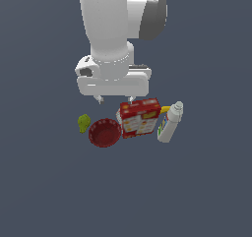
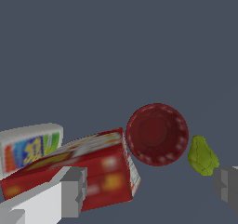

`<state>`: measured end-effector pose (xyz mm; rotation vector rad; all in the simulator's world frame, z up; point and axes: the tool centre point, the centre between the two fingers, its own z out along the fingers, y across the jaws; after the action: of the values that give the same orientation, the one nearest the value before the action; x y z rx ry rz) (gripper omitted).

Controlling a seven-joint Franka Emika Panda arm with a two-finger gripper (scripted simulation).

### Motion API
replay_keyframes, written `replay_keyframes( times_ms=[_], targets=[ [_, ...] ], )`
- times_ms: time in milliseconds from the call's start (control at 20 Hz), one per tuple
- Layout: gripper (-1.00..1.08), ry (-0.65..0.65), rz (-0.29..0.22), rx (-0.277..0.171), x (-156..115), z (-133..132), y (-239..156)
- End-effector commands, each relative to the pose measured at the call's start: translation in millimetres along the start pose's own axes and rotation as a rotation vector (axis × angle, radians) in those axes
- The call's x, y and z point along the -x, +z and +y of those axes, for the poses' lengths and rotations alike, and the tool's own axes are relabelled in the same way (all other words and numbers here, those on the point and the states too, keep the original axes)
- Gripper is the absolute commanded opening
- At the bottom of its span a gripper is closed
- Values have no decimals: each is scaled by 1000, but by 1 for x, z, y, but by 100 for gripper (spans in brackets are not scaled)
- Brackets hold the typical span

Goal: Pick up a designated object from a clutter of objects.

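You are in the approach step: the gripper [image 1: 114, 100] hangs above the clutter with its two fingers spread wide and nothing between them, so no grasp has begun. Your target, the pear [image 1: 84, 123], lies on the dark floor at the exterior view's left end of the row, just beside the rim of the red bowl [image 1: 104, 132]; whether the two touch is hard to tell, though the wrist view shows a thin gap between the pear [image 2: 202, 155] and the bowl [image 2: 157, 134]. On the bowl's other side stands the red-and-white box [image 1: 139, 117], then the white bottle [image 1: 170, 122], with a banana tip [image 1: 165, 108] peeking out between them. At present the gripper sits over the bowl and box, not over the pear, and one fingertip [image 1: 130, 101] appears close to the box's upper edge. In the wrist view the pear lies near one finger [image 2: 226, 188] and not midway between them. Your next move, as I judge it, calls for shifting toward the exterior view's left until the pear is centred between the fingers, then descending with the fingers clear of the bowl's rim.
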<state>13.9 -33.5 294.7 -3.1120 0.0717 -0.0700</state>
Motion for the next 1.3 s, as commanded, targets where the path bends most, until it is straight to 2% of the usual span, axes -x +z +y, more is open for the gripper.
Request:
replay_keyframes(
  times_ms=[0,300,700,950,1250],
  targets=[
    [100,36,-4,-2,1,18,18],
    [100,157,-13,-2,12,78,76],
    [100,328,-27,16,50,159,151],
    [100,395,-33,29,72,189,178],
    [100,432,-37,38,86,205,193]
  ],
)
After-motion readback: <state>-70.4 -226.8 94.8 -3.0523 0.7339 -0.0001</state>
